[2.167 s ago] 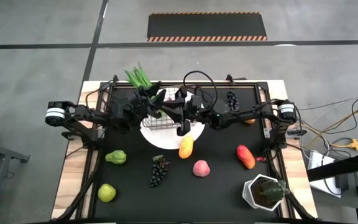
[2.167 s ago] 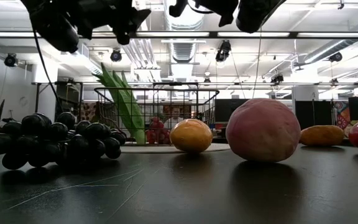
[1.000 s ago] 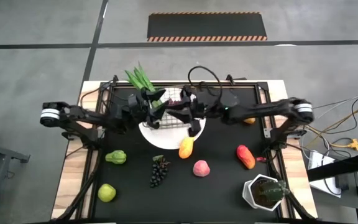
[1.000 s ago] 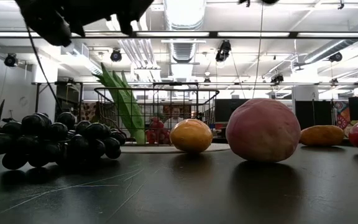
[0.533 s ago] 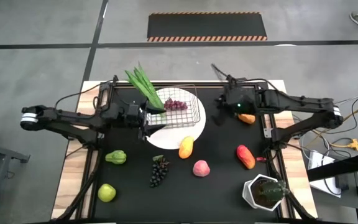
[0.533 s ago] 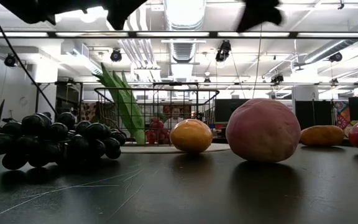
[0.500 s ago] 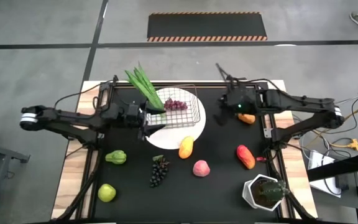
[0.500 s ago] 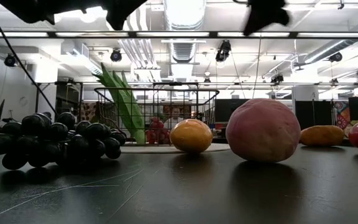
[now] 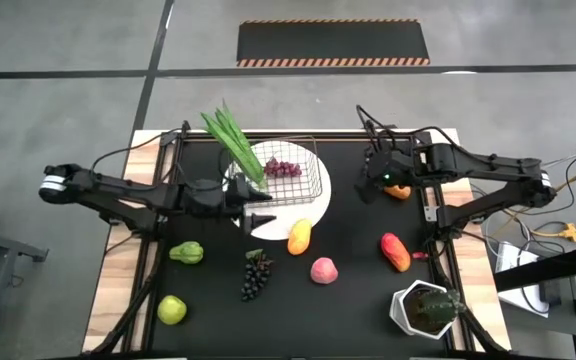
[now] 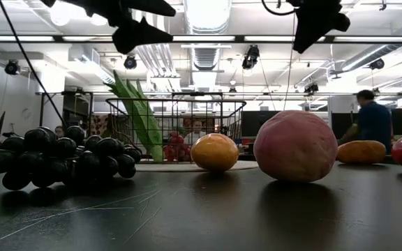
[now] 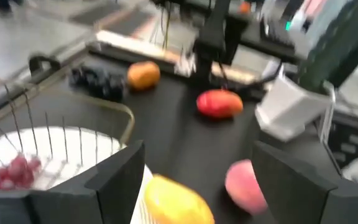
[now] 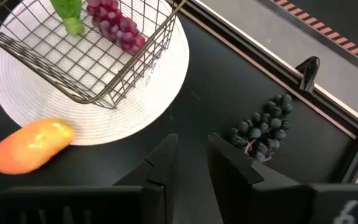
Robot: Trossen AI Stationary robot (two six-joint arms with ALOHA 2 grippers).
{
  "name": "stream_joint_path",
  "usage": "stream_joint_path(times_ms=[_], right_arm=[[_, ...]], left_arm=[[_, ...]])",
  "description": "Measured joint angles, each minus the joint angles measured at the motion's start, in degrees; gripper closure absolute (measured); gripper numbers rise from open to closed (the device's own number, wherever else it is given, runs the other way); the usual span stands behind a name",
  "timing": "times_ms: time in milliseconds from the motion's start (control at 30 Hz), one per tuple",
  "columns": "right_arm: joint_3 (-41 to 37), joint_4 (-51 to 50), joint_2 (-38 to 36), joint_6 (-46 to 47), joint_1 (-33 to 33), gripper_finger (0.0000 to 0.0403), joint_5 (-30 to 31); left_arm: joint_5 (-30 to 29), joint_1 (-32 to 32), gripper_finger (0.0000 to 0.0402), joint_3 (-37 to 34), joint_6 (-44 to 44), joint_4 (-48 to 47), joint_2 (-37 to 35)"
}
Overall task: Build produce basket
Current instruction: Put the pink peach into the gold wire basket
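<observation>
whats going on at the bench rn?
Produce basket build, partway through. The wire basket sits on the white plate and holds green stalks and a purple grape bunch. Neither arm holds anything: the left gripper hovers by the plate's near edge, jaws open, and the right gripper hangs right of the basket, jaws slightly parted. The mango, peach, pear and dark grapes lie on the mat.

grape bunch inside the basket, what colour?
Reddish purple. The grape bunch lies in the wire basket beside the green stalks; the right wrist view shows it best.
</observation>
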Motion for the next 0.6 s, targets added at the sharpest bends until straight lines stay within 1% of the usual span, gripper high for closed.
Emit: stream_joint_path(times_ms=[100, 167, 267, 333, 467, 600], right_arm=[[0.41, 0.19, 1.3, -0.49, 0.0, 0.0326, -0.06], [0.45, 0.13, 2.17, -2.35, 0.0, 0.0326, -1.39], [0.45, 0.68, 3.68, -8.17, 0.1, 0.0326, -5.48], [0.21, 1.52, 4.53, -10.88, 1.36, 0.0326, -8.64], [-1.0, 6.26, 4.96, -15.06, 7.47, 0.0326, -9.48], [-1.23, 10.89, 4.78, -20.83, 16.24, 0.0328, -9.31]], left_arm=[[0.02, -2.51, 0.0127, 4.26, -0.19, -8.16, 1.32], [0.02, -4.21, 0.0127, 6.55, 0.05, -12.12, 2.24], [-0.01, -7.07, 0.0127, 8.04, 2.46, -13.3, 3.89], [0.02, -8.83, 0.0127, 9.11, 3.24, -13.32, 5.47], [-0.01, -11.29, 0.0127, 11.53, 3.87, -12.98, 10.2], [-0.3, -13.78, 0.0127, 13.58, 6.04, -13.42, 14.43]])
